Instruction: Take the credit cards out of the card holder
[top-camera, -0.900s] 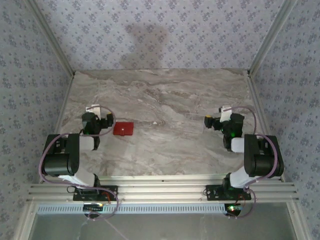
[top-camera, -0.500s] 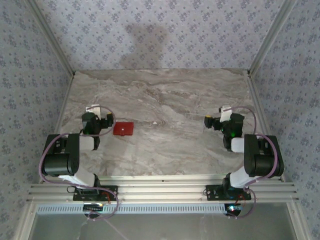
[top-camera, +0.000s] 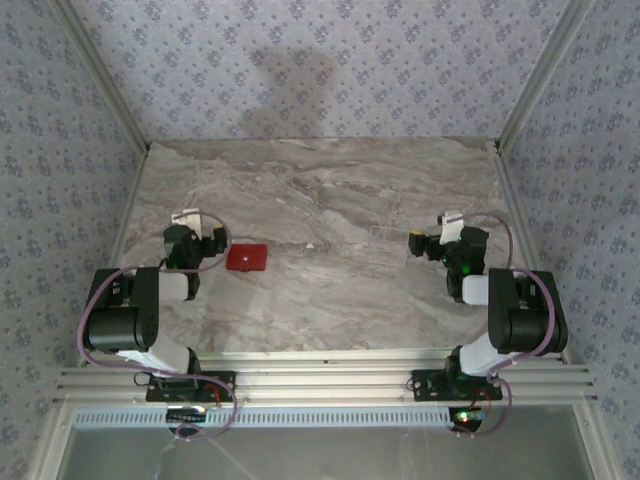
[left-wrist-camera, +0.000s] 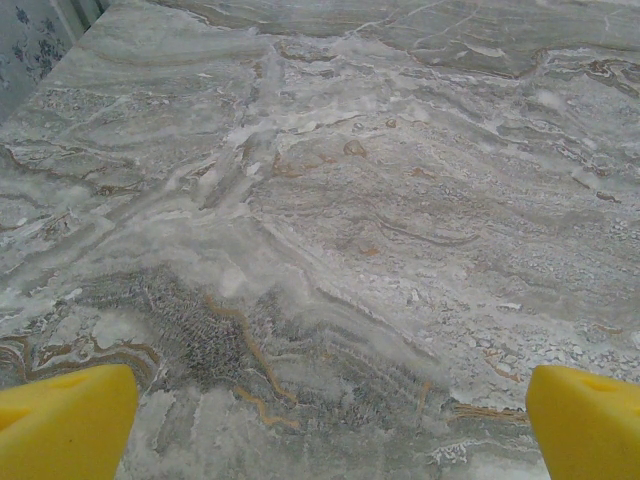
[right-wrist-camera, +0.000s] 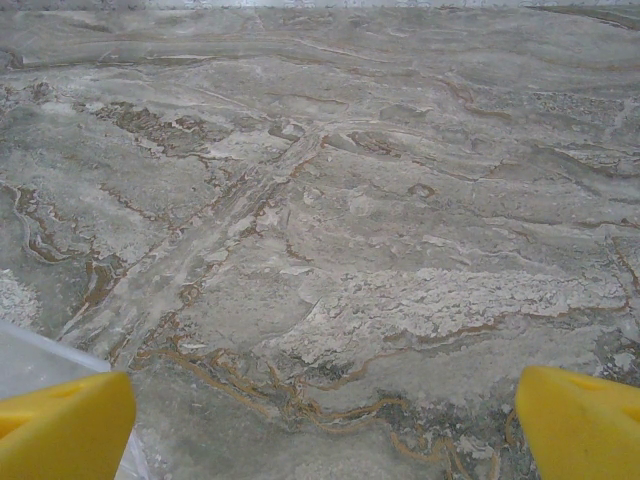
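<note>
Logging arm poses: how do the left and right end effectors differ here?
The left end effector sits right beside the red card holder; the right end effector is far across the table from it. A pale flat thing lies by the right one's finger; the left one faces bare marble. Both are open and empty.

A grey-beige marble-patterned table (top-camera: 350, 310) carries a small flat red rectangular card holder (top-camera: 246, 257), lying flat on its left side. On the right lies a pale flat sheet (right-wrist-camera: 40, 365), too unclear to identify.
</note>
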